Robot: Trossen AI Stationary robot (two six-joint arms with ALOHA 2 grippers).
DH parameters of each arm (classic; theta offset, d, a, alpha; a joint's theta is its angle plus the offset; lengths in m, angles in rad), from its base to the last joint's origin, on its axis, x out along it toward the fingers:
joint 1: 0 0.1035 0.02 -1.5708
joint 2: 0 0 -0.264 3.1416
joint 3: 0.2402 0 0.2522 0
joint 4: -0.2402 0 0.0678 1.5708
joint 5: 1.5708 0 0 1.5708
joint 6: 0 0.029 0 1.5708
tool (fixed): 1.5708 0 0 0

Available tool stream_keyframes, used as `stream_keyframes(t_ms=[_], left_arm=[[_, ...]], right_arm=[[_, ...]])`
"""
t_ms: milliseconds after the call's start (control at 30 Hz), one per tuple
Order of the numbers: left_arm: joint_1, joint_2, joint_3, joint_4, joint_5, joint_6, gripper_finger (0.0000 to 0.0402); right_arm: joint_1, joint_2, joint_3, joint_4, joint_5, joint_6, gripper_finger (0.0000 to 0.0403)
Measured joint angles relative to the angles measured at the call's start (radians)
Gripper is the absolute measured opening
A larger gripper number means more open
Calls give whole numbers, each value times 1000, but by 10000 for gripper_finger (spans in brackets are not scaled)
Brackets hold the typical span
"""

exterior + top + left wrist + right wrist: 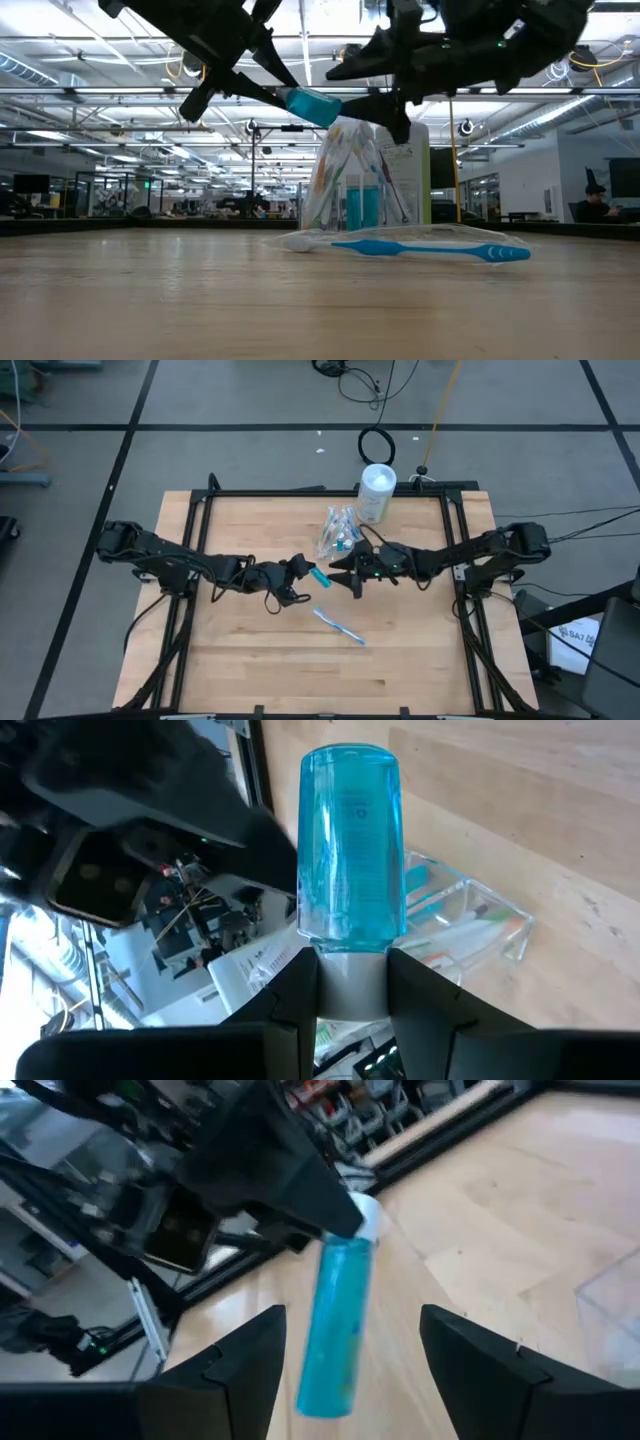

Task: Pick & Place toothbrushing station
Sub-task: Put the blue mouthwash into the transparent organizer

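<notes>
My left gripper (303,571) is shut on a small clear bottle of blue liquid with a white cap, held above the table's middle. My right gripper (345,573) is open just to the bottle's right. In the right wrist view its fingers stand on either side of the bottle's free end (328,1385) without touching it. A clear rigid holder (338,532) with several wrapped pastel toothbrushes stands on the table behind them. One blue-handled toothbrush in a clear wrapper (338,626) lies flat nearer the front edge. My left gripper pinches the bottle's white cap end (350,988) between its two fingers. The fingers slant down from the table's left and grip only the cap end. The bottle (310,105) sticks out past the fingertips toward the right gripper, lifted clear of the table and tilted slightly down.
A white cylindrical canister (377,490) stands at the table's far edge behind the holder. Black frame rails run along the table's left (190,560) and right (455,550) sides. Bare wood lies toward the near edge around the wrapped toothbrush (420,247).
</notes>
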Motion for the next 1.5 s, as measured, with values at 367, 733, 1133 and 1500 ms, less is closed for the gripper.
stream_keyframes(t_ms=[367, 733, 1133, 1500], left_arm=[[3, 0, 0, 1, -23, -45, 95], [5, 0, 0, -5, -17, -53, 95], [5, 0, 0, -10, -17, -63, 117], [5, 0, 0, -9, -37, -144, 120]], right_arm=[[-26, 110, 148, -81, -76, -53, 224], [-30, 136, 166, -92, -75, -134, 200], [-31, 136, 166, -99, -74, -113, 98], [-31, 135, 166, -107, -74, -90, 94]])
